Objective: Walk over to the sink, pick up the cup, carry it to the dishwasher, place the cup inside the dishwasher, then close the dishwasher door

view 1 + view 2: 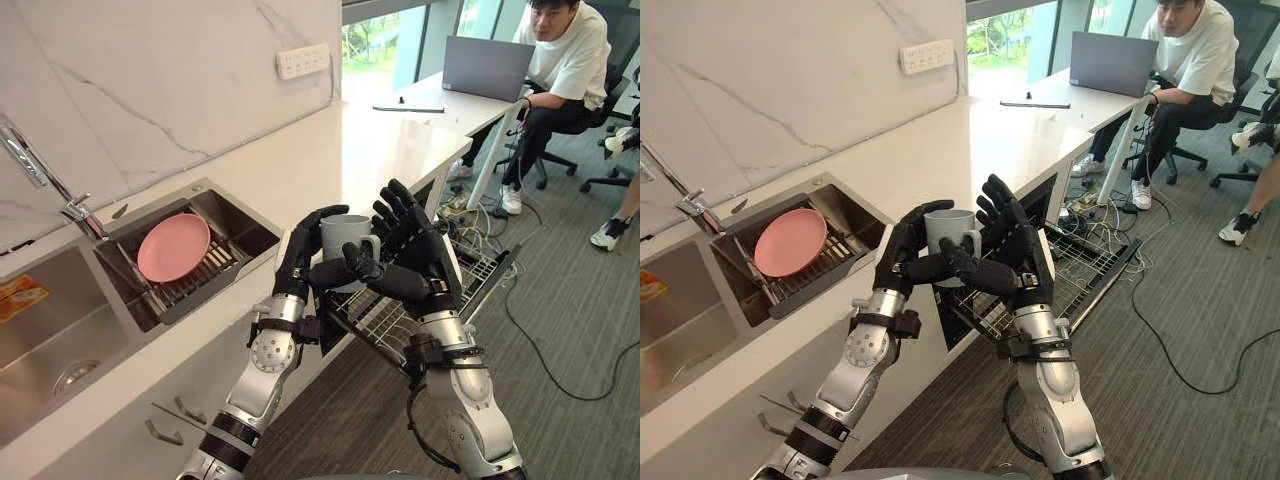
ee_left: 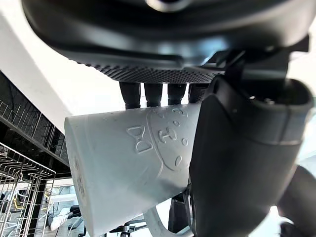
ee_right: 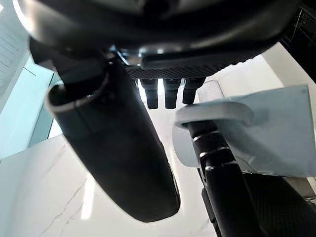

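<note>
A humanoid robot holds a pale grey cup (image 1: pixel 343 236) in the air above the pulled-out wire rack of an open dishwasher (image 1: pixel 478 268), which sits under a white counter (image 1: pixel 300 170). The left hand (image 1: pixel 298 262) grips the cup, its fingers (image 2: pixel 153 94) curled side by side over the far side and the thumb pressed across the near side. The cup stands upright over the dishwasher, with its handle turned towards the right hand (image 1: pixel 425 260). That hand stands just beside the cup, also over the dishwasher rack, its fingers (image 3: pixel 170 94) straight and slightly spread, pointing up, and its thumb reaching across towards the handle. Whether the thumb touches the handle cannot be told. A dark finger of the left hand shows under the handle in the right wrist view.

To the left of the dishwasher, a steel sink (image 1: pixel 240 225) is set into the counter, with a pink plate (image 1: pixel 173 247) lying on a rack in its nearer basin. Beyond the dishwasher, a person (image 1: pixel 565 60) in a white shirt sits at a desk (image 1: pixel 450 100) behind a grey laptop (image 1: pixel 487 68)
</note>
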You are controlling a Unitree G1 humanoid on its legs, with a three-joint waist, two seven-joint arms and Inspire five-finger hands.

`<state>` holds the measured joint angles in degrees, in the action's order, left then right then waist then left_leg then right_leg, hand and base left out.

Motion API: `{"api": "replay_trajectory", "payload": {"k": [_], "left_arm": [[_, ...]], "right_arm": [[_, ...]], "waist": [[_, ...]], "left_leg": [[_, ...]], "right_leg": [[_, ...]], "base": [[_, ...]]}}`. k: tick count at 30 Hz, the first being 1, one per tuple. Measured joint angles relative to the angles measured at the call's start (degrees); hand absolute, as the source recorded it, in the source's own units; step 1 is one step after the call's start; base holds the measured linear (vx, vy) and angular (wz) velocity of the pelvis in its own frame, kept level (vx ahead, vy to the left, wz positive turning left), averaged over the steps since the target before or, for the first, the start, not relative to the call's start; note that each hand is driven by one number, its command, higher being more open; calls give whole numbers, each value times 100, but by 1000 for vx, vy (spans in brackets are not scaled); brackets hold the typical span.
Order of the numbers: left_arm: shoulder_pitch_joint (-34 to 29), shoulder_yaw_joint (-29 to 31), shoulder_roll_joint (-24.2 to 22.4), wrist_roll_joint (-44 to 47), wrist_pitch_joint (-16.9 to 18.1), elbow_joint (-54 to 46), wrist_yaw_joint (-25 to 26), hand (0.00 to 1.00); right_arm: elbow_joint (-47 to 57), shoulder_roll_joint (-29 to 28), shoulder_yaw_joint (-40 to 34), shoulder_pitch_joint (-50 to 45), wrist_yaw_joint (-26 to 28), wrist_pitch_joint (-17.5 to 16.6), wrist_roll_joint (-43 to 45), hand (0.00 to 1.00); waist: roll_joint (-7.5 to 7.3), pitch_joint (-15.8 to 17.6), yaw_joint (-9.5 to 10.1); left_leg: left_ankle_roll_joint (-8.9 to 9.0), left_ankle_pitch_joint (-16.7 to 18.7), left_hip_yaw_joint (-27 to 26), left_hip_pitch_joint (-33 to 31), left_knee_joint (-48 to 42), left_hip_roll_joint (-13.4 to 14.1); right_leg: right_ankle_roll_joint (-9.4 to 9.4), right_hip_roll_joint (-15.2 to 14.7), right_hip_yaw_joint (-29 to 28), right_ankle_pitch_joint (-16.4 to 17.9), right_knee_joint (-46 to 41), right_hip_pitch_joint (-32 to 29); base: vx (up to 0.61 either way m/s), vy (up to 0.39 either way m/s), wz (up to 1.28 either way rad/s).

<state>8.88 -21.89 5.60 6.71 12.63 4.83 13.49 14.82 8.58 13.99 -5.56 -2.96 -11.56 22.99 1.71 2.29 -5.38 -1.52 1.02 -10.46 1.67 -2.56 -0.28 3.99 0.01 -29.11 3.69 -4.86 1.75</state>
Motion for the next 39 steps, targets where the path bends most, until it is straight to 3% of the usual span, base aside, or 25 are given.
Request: {"api": "replay_trajectory", "payload": {"k": [17, 18, 28, 39], "left_arm": [[88, -549, -1, -228, -80, -285, 226, 30], [88, -578, -2, -234, -98, -286, 243, 30], [241, -787, -12, -803, -235, -474, 277, 30], [348, -791, 3, -1023, -247, -526, 292, 30]], "right_arm": [[-241, -39, 106, 65, -456, -35, 11, 90], [-252, -39, 106, 65, -475, -35, 73, 30], [-319, 92, 24, 66, -610, -201, 1150, 30], [-289, 109, 33, 90, -524, -327, 1382, 30]], "waist": [[-2, -49, 141], [-4, -85, 148], [-74, -178, 163], [-157, -230, 173]], "left_leg": [[-18, -357, 228, 46, 468, -83], [-18, -360, 229, 43, 477, -85], [-21, -450, 235, 18, 610, -96], [-28, -463, 282, -7, 621, -106]], "right_leg": [[0, -45, 243, -2, -9, -90], [0, -48, 244, -2, -8, -98], [0, -48, 256, -2, 3, -190], [-1, -65, 302, -2, -1, -191]], "base": [[-15, -33, 7], [0, 0, 0], [-5, -7, 0], [-4, -14, 2]]}}
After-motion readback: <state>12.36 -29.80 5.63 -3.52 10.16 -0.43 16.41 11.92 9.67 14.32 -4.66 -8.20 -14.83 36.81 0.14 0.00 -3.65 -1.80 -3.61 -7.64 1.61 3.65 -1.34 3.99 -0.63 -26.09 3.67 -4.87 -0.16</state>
